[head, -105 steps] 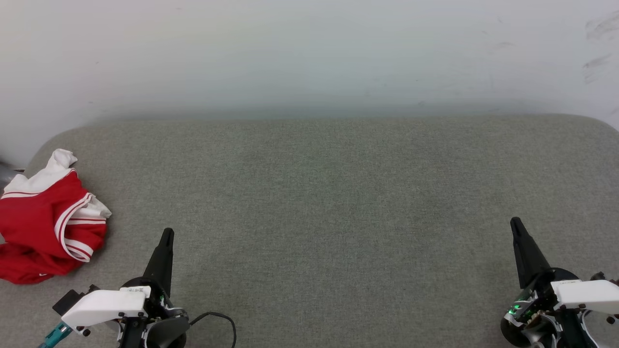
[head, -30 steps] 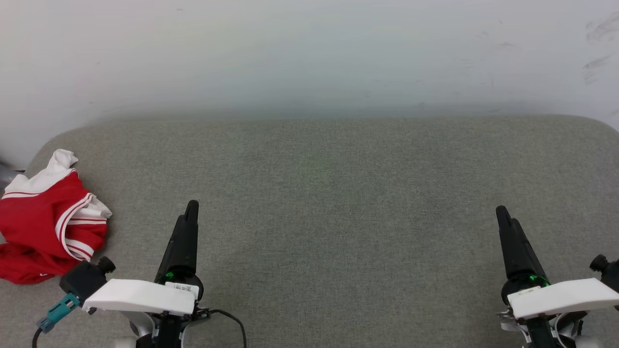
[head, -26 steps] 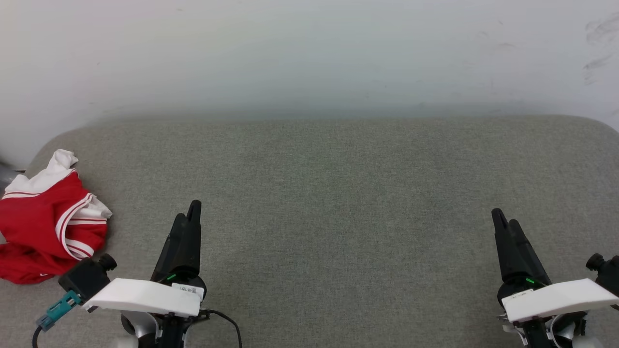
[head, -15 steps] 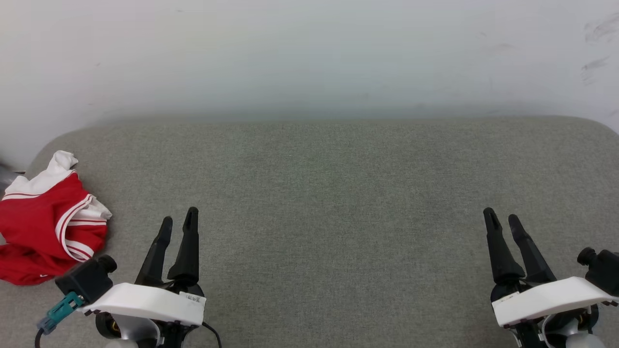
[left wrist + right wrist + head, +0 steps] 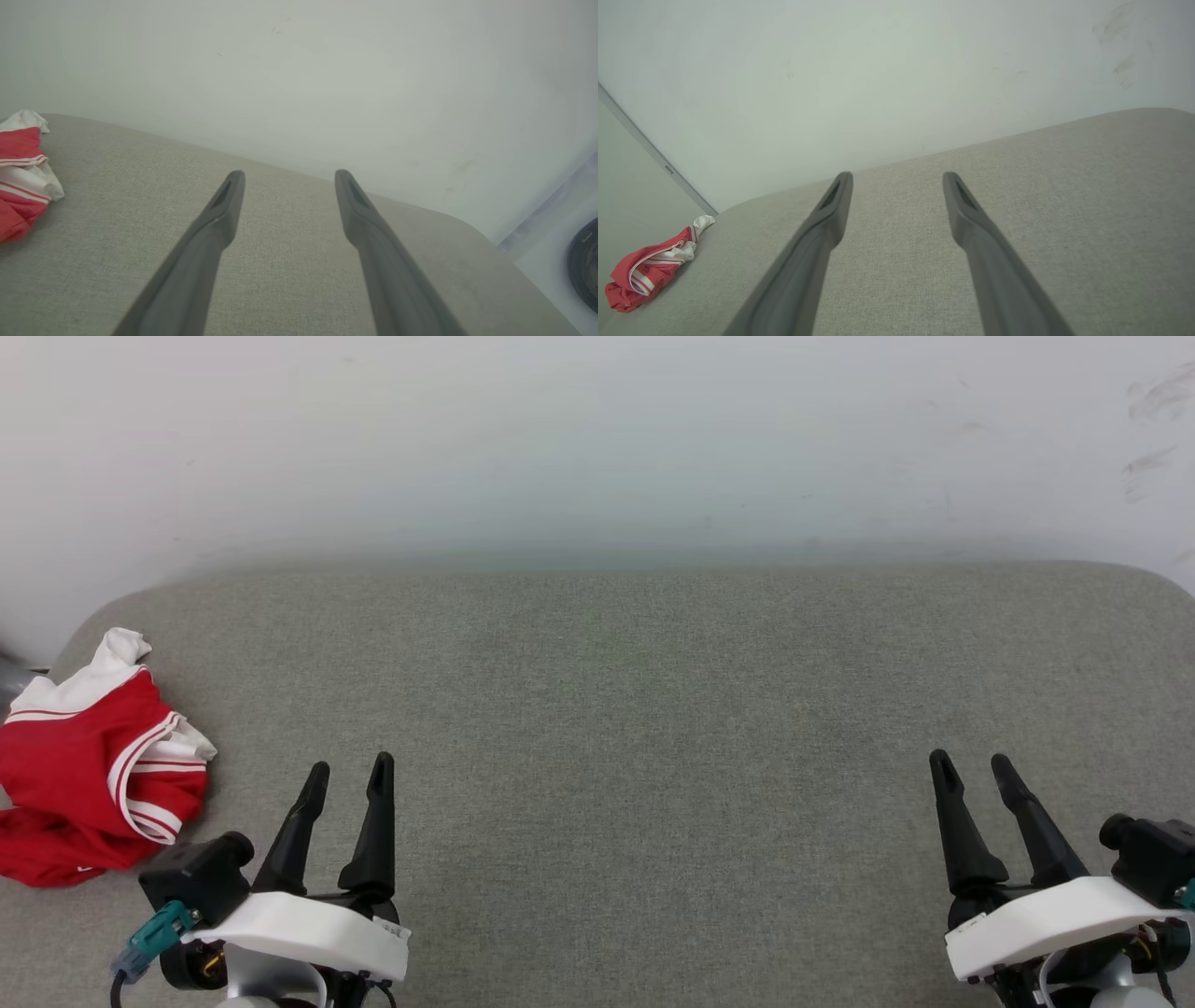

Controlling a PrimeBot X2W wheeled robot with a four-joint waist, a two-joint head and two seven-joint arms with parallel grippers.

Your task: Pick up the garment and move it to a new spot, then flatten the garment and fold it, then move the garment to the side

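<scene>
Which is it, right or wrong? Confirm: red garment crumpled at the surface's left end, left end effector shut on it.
Wrong. The head view shows the left end effector open, apart from the garment; the rest stands.

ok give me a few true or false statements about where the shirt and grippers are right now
1. The shirt lies bunched at the left end of the grey surface. True.
2. The left gripper holds the shirt. False: it is open, empty and apart from the shirt.
3. The right gripper is open. True.
4. The shirt is spread flat. False: it is in a crumpled heap.
</scene>
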